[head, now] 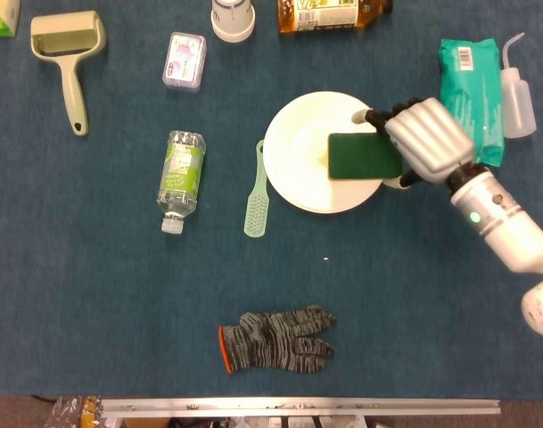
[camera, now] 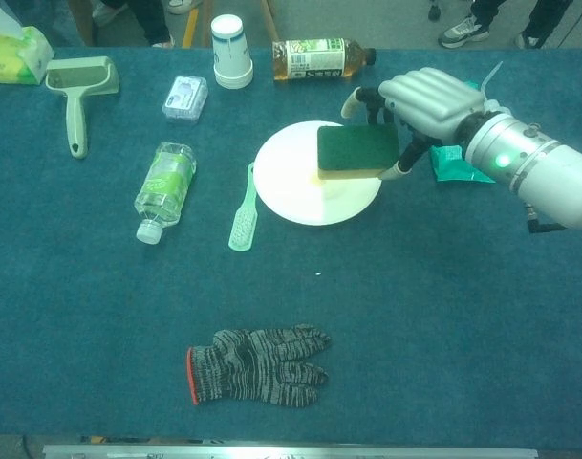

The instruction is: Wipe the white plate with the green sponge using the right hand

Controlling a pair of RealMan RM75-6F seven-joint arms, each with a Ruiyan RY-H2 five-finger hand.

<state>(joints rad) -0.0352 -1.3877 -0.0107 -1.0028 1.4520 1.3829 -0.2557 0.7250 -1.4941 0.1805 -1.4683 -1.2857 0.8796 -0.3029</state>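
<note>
The green sponge [head: 364, 157] is gripped by the right hand [head: 425, 141] and is held flat over the right part of the white plate [head: 300, 152], which lies on the blue bench [head: 119, 294]. A small yellowish smear is seen at the sponge's left edge. The left hand is not seen in either view.

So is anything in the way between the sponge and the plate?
No, nothing visible. The right hand holds the green sponge right over the white plate, with only bare plate beneath it.
</note>
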